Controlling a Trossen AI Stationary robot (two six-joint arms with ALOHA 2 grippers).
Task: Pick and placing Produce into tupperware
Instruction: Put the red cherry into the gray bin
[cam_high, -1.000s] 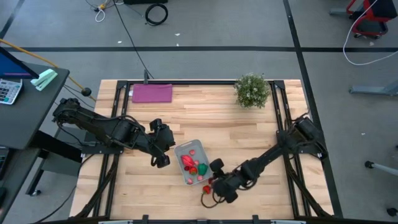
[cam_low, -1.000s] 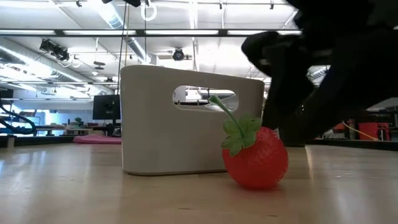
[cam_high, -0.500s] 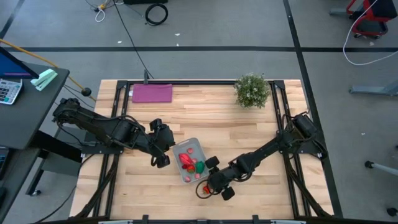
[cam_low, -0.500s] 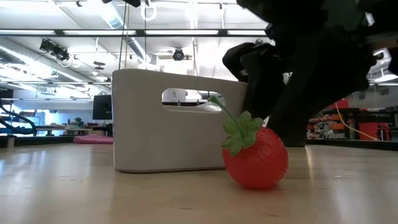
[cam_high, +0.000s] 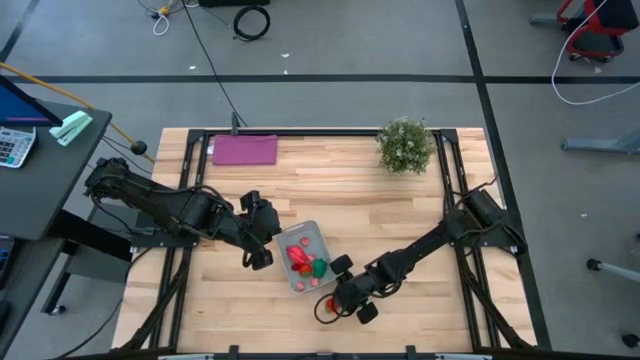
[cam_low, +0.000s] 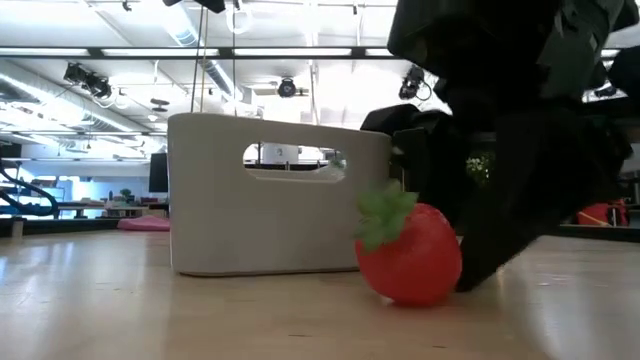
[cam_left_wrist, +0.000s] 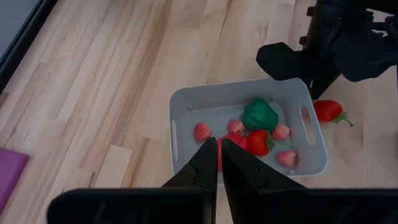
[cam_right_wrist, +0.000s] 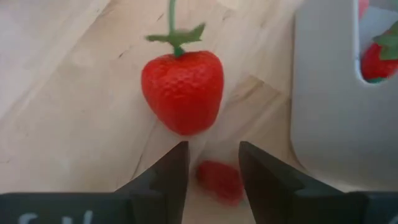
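Note:
The tupperware (cam_high: 303, 256) is a pale grey-blue tray near the table's middle, holding several red and pink toy produce pieces and a green one (cam_left_wrist: 259, 114). A red toy strawberry (cam_right_wrist: 182, 90) with a green stem lies on the wood just outside the tray's near-right end (cam_low: 410, 255). My right gripper (cam_right_wrist: 213, 165) is open and low over the table, its fingers pointing at the strawberry without reaching it. A blurred red patch (cam_right_wrist: 221, 180) shows between them. My left gripper (cam_left_wrist: 217, 155) is shut and waits beside the tray's left side (cam_high: 270, 232). My right gripper comes in slanting steeply down from the table's right. The outer side of one finger (cam_right_wrist: 264, 171) lies against the tupperware's slotted end wall (cam_right_wrist: 323, 93). The tray stands flat on the table. The exact place of touch does not show.
A bushy potted plant (cam_high: 405, 147) stands at the far right of the table and a flat purple sheet (cam_high: 244, 150) lies at the far left. Bare wood lies near the front edge on both sides of the tray.
My right gripper has moved down toward the table. The tupperware has slid toward the table's left and turned slightly. The strawberry has stayed in its place.

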